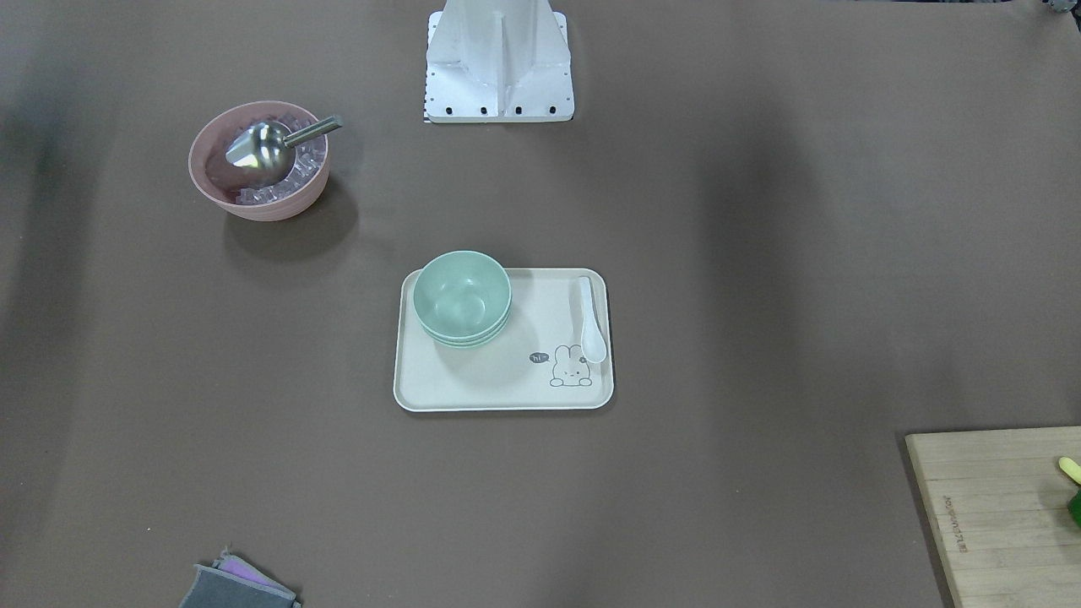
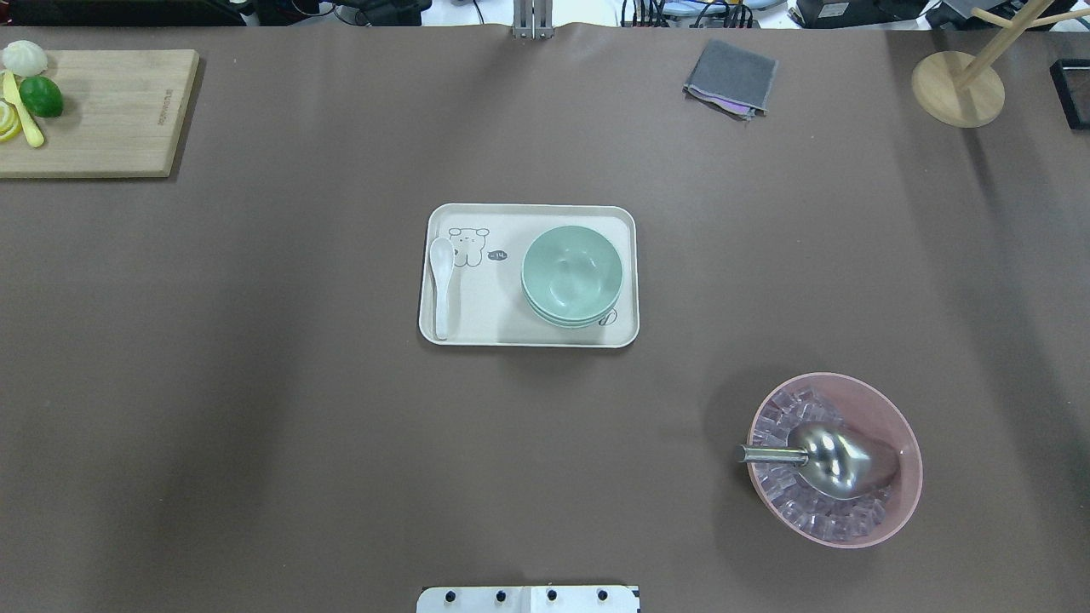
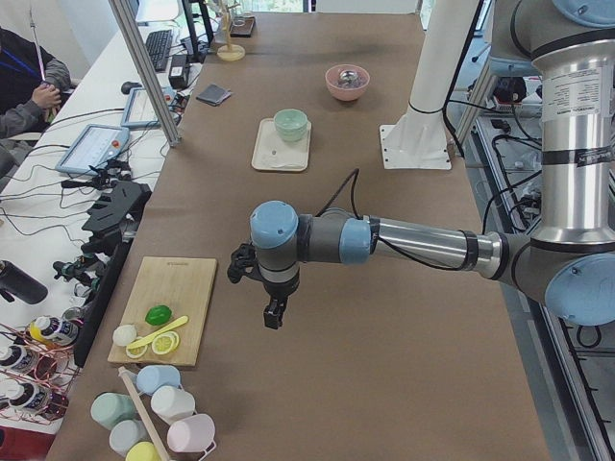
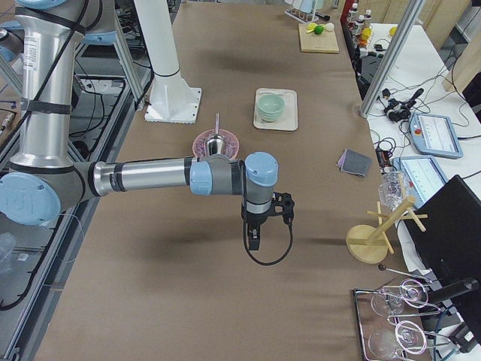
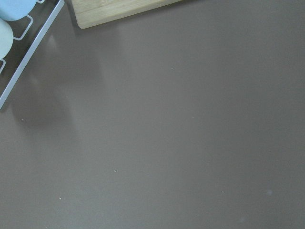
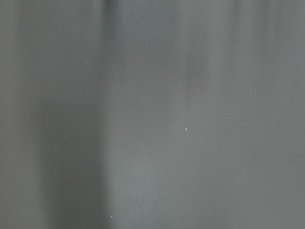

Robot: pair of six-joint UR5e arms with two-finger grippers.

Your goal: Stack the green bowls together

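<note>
The green bowls (image 1: 461, 295) sit nested in one stack on the cream tray (image 1: 490, 384) at the middle of the table. The stack also shows in the overhead view (image 2: 571, 272) and both side views (image 3: 290, 123) (image 4: 270, 105). My left gripper (image 3: 274, 317) hangs over bare table near the cutting board, far from the tray. My right gripper (image 4: 254, 241) hangs over bare table at the other end, past the pink bowl. I cannot tell whether either is open or shut. The right wrist view shows only table surface.
A pink ribbed bowl (image 2: 834, 460) with ice and a metal scoop stands on my right. A white spoon (image 2: 441, 285) lies on the tray. A cutting board (image 2: 94, 111) with fruit, a grey cloth (image 2: 731, 77) and a wooden stand (image 2: 958, 85) lie along the far edge.
</note>
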